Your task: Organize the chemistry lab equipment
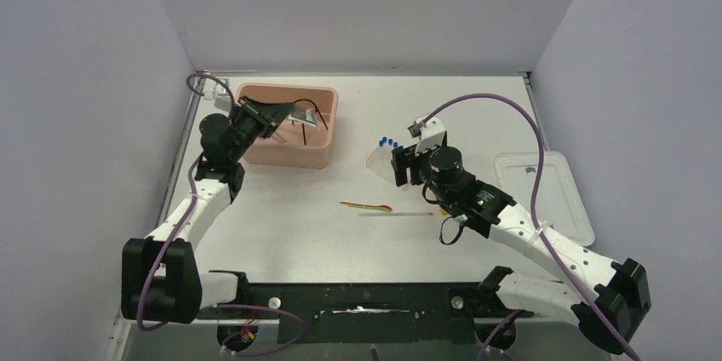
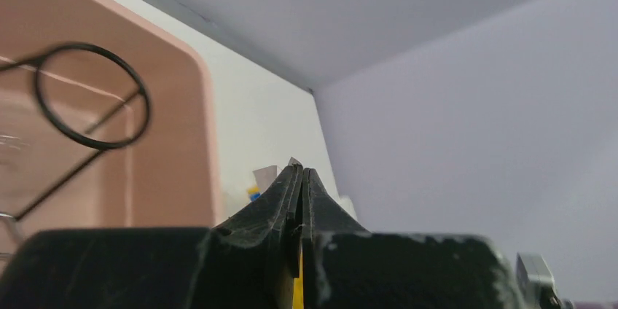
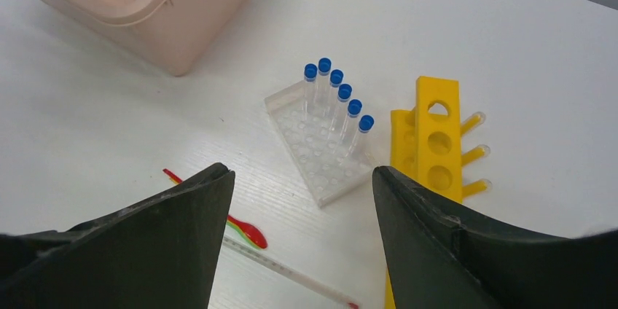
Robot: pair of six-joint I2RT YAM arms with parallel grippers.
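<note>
**labrat42:** Which step is being worked on here, and is anything held?

**pipette_pete:** Looks like the racks are being lined up for a pickup. The right gripper (image 3: pixel 302 172) is spread wide with nothing in it. It's held above the clear tube rack (image 3: pixel 321 152), mid-table, where six blue-capped tubes (image 3: pixel 339 95) are stood in a row. The yellow holed rack (image 3: pixel 436 141) is lying just beside it, and the coloured sticks (image 3: pixel 244 230) are nearer the arm bases. The left gripper (image 2: pixel 300 172) is pressed shut over the pink tub (image 2: pixel 175 170) at far left, where the black wire ring (image 2: pixel 91 98) is already lying.

**labrat42:** What's needed next?

**pipette_pete:** Probably a drop down and a square pinch on one rack, so no tubes get tipped. Only a guess though.

**labrat42:** Anything that can't be made out?

**pipette_pete:** A flat, silvery piece is seen at the left tips, but a yellow sliver lower down can't be identified. From above, the yellow rack is blocked by the right arm, and the tub's contents are partly hidden.
</note>
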